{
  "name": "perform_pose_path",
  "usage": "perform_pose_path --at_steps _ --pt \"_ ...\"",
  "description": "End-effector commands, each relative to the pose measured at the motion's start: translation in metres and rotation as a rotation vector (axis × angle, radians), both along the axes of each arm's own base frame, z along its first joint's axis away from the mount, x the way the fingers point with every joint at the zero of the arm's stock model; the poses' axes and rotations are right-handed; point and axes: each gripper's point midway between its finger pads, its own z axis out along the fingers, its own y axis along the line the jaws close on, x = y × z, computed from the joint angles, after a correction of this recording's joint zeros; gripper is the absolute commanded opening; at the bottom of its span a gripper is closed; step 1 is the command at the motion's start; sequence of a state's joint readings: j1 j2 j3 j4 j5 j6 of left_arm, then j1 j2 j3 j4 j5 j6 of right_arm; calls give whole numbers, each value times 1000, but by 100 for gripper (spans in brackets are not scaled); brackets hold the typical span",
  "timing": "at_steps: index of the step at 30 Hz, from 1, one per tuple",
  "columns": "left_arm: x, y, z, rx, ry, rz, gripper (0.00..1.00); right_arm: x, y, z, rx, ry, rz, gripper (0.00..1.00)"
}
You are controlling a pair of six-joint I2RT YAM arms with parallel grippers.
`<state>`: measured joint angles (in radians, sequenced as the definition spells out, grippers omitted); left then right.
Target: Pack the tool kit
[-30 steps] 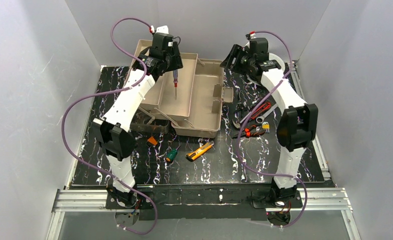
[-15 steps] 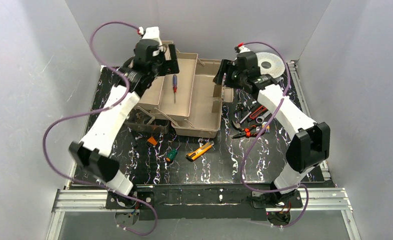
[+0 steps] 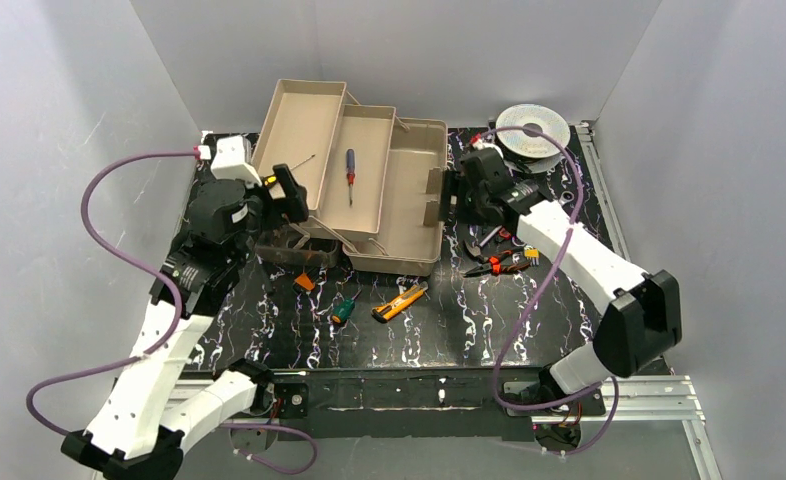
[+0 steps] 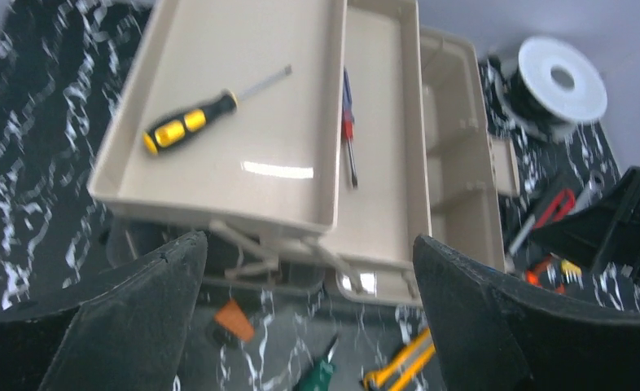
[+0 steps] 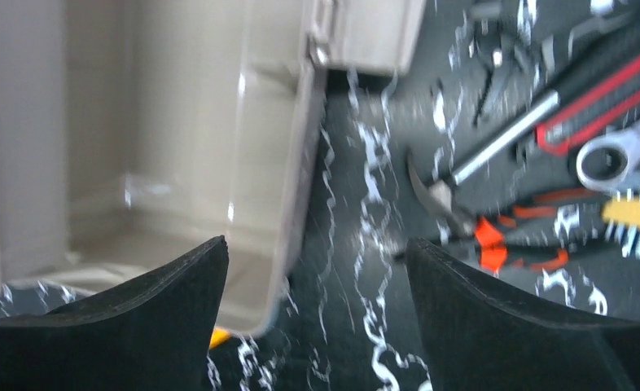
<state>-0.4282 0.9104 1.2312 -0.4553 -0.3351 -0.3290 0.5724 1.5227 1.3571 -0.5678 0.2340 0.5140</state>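
The beige toolbox (image 3: 409, 215) stands open at the back of the mat, its fold-out trays spread to the left. A yellow-and-black screwdriver (image 4: 188, 125) lies in the far-left tray. A red-and-blue screwdriver (image 3: 349, 170) lies in the middle tray. My left gripper (image 3: 277, 205) hangs open and empty by the box's near-left corner. My right gripper (image 3: 451, 205) is open and empty at the box's right side, over bare mat (image 5: 357, 244). A green screwdriver (image 3: 343, 311), a yellow knife (image 3: 400, 301) and orange pliers (image 3: 499, 263) lie on the mat.
A round silver spool (image 3: 534, 128) sits at the back right. A red-handled tool and a wrench (image 5: 618, 155) lie right of the box. A small orange piece (image 3: 305, 283) rests near the box's front. Grey walls close in three sides.
My left gripper let go of the red-and-blue screwdriver, which now lies in the middle tray, and the arm drew back to the near left. My right gripper came forward beside the box and opened wider.
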Motion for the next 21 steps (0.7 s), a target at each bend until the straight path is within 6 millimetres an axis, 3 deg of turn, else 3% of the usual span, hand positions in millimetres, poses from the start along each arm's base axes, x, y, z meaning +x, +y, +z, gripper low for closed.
perform_pose_path --at_steps 1,5,10,14,21 --pt "-52 -6 -66 -13 259 -103 98 -45 -10 -17 36 73 24 86" --pt "-76 -6 -115 -85 350 -96 98 -61 -1 -31 98 103 69 84" --pt "-84 -16 -162 -167 375 -116 98 -62 16 -37 154 141 114 83" --pt "-75 -29 -189 -210 359 -149 98 -55 30 -42 188 157 133 82" --pt "-45 -33 -223 -193 376 -93 98 -31 43 -47 239 182 115 81"
